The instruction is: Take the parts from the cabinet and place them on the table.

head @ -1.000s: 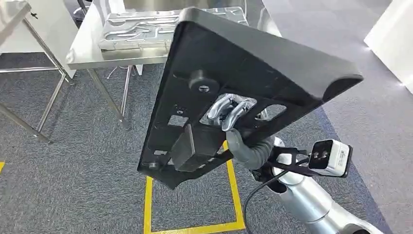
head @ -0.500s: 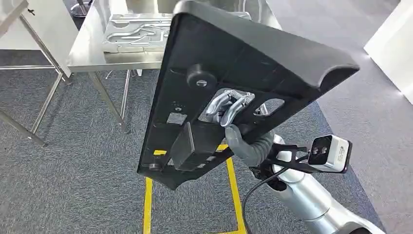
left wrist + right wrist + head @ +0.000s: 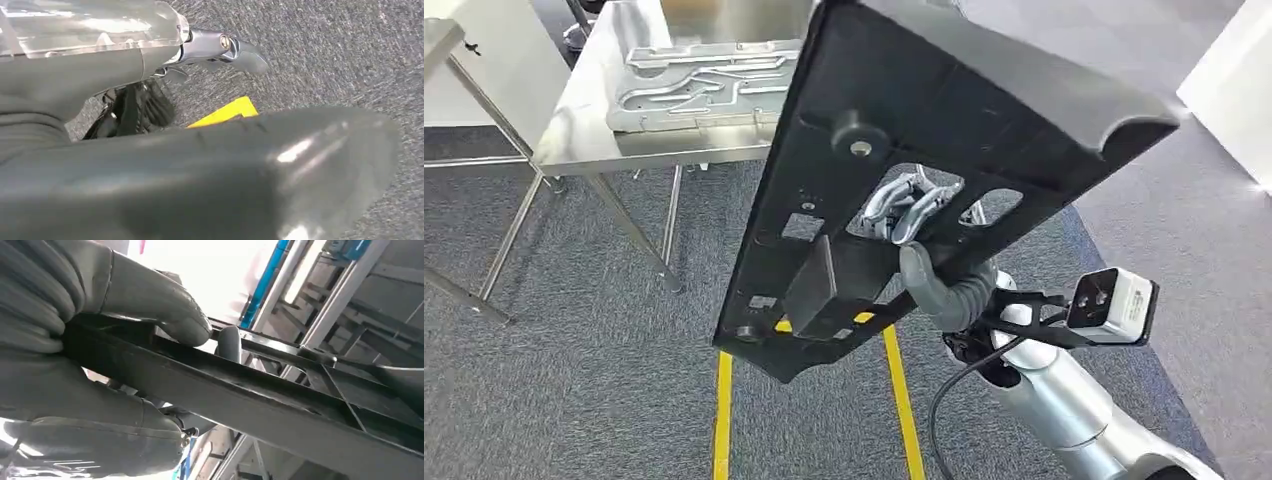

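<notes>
In the head view my right hand (image 3: 919, 250) holds a large black panel part (image 3: 984, 110) up in front of me, tilted. Its silver fingers (image 3: 904, 205) reach through a slot in the panel and the grey thumb presses the near side. The right wrist view shows the same hand (image 3: 75, 290) clamped on the panel's edge (image 3: 260, 400). A steel table (image 3: 574, 150) stands ahead on the left, with a silver metal part (image 3: 694, 80) lying on it. My left hand (image 3: 200, 170) hangs over the carpet with nothing in it, one silver finger (image 3: 235, 50) stretched out.
Yellow tape lines (image 3: 722, 410) mark the grey carpet below the panel. A white cabinet (image 3: 484, 60) and the legs of a second steel frame (image 3: 464, 290) are at the far left. A white block (image 3: 1234, 100) stands at the right edge.
The whole picture has shifted, so the camera has moved. The table now sits further left in view, and the panel, still in my right hand, stands a little higher and further right.
</notes>
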